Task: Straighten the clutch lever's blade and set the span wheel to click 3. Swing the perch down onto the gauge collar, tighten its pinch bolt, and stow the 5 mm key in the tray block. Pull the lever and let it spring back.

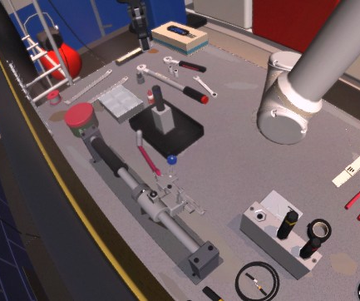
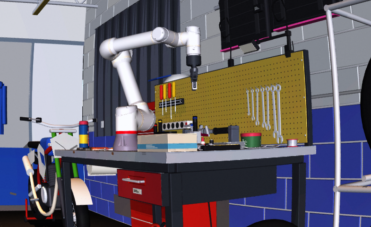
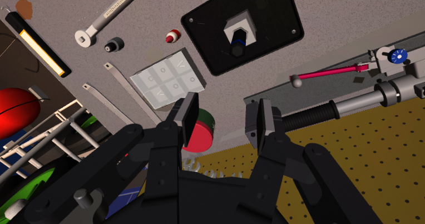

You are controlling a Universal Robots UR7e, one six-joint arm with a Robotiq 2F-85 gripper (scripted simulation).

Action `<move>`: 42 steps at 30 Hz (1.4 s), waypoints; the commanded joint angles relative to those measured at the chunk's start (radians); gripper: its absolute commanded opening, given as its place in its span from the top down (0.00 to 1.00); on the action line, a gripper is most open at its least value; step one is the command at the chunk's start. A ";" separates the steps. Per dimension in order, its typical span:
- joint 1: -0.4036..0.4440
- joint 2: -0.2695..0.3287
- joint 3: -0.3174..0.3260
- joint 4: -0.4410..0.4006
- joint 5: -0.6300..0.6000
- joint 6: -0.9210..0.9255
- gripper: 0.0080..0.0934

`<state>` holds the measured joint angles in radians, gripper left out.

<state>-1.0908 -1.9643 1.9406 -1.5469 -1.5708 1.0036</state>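
Note:
The clutch lever (image 1: 147, 156) (image 3: 327, 72) has a pink blade with a grey ball end. It sits on a perch (image 1: 171, 194) clamped to a grey handlebar (image 1: 145, 189) along the bench's near edge. A blue span wheel (image 1: 171, 159) (image 3: 398, 56) sits at the lever's pivot. The 5 mm key (image 1: 158, 96) (image 3: 237, 49) stands upright in the grey block of the black tray (image 1: 166, 126) (image 3: 242, 28). My gripper (image 1: 144, 40) (image 2: 193, 85) (image 3: 222, 122) hangs high above the bench's far end, open and empty.
A yellow pegboard (image 2: 232, 98) with wrenches stands behind the bench. A red-lidded tin (image 1: 80, 118), a white parts tray (image 1: 120, 102), a torque wrench (image 1: 172, 84) and a cardboard box (image 1: 179, 37) lie around the tray. The arm's base (image 1: 284, 104) stands to the right.

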 commanded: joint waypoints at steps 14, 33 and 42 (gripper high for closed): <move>0.000 0.000 -0.001 0.000 0.000 0.000 0.58; 0.000 0.000 -0.001 0.000 0.000 -0.261 0.58; 0.029 0.010 -0.007 -0.004 0.000 -0.283 0.58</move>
<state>-1.0651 -1.9551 1.9345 -1.5505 -1.5716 0.7186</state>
